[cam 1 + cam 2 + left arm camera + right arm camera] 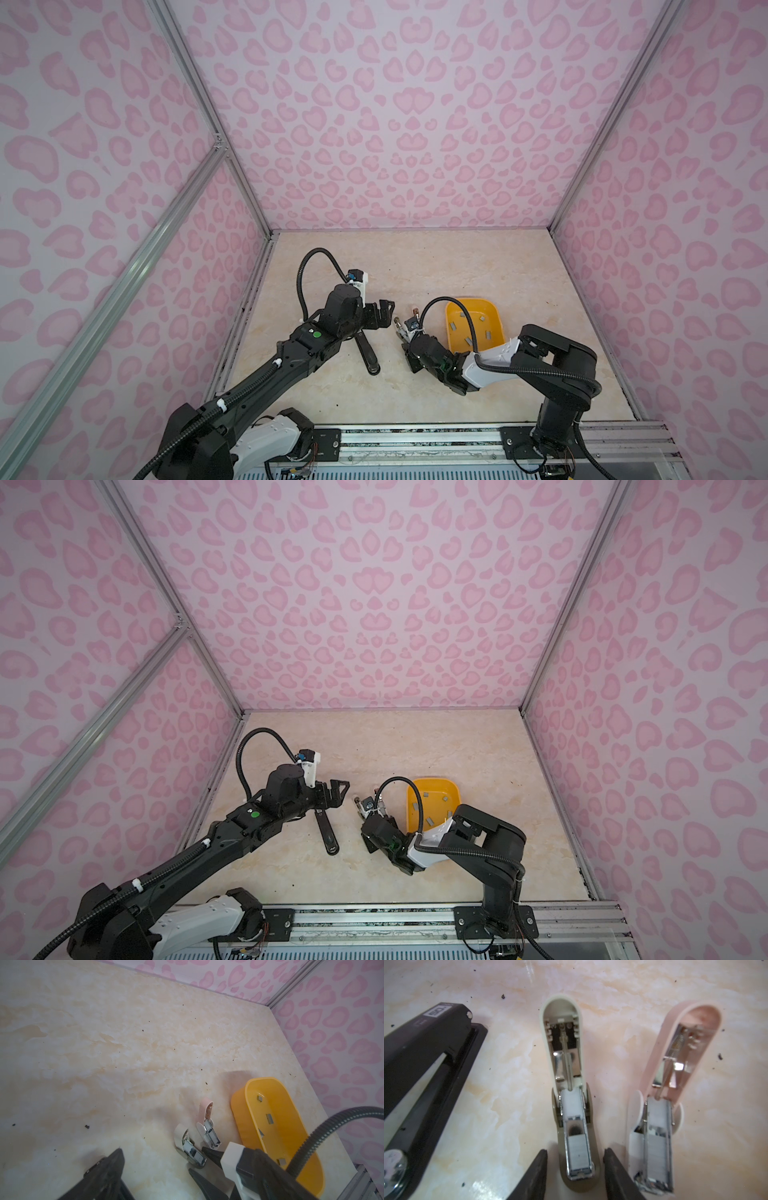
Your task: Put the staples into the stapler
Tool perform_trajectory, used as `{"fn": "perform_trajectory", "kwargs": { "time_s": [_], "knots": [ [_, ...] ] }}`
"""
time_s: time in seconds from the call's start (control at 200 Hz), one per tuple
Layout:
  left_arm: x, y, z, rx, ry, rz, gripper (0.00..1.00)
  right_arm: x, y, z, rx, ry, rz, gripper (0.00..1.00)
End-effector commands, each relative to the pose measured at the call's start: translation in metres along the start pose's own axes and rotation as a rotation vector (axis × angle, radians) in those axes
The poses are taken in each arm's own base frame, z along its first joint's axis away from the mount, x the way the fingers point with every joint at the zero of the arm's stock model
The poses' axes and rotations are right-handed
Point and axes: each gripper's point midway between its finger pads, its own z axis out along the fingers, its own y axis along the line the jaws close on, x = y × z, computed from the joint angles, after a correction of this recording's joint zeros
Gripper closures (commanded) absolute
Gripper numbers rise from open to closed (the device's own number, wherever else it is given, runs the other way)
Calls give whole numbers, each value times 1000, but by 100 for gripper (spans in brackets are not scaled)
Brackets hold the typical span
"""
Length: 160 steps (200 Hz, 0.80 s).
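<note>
Three staplers lie on the marble table. A beige stapler (571, 1093) and a pink stapler (675, 1076) lie hinged open, each with a grey strip of staples (578, 1151) in its channel. A black stapler (425, 1068) lies shut beside them. My right gripper (575, 1167) is open, its fingers (537, 1174) straddling the beige stapler's front end with gaps on both sides. Loose staples (482, 318) lie in the yellow tray (469, 298). My left gripper (388, 318) hangs wide open and empty just left of the small staplers (191, 1147).
The black stapler (368, 357) lies under my left wrist. The yellow tray (241, 1113) stands close on the right of the pink stapler. Pink patterned walls with metal posts close in the table on three sides; a metal rail (415, 440) runs along the front.
</note>
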Motion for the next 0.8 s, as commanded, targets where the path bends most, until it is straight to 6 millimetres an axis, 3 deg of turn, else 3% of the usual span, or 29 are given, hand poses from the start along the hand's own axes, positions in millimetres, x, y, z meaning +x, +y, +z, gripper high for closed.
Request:
{"fn": "perform_trajectory", "kwargs": {
  "time_s": [0.0, 0.266, 0.456, 0.576, 0.797],
  "knots": [
    [-9, -4, 5, 21, -18, -18, 3, 31, 1, 3, -20, 119, -53, 59],
    [-3, 17, 17, 8, -6, -82, 3, 35, 9, 6, -33, 131, -59, 72],
    [4, 27, 30, -7, 14, -110, 19, 34, 22, 8, -61, 121, -61, 76],
    [6, 34, 35, -8, 7, -144, 22, 34, 27, 14, -72, 122, -49, 80],
    [16, 36, 57, 11, 46, -213, 36, 32, 28, 18, -68, 113, -29, 82]
  ]
}}
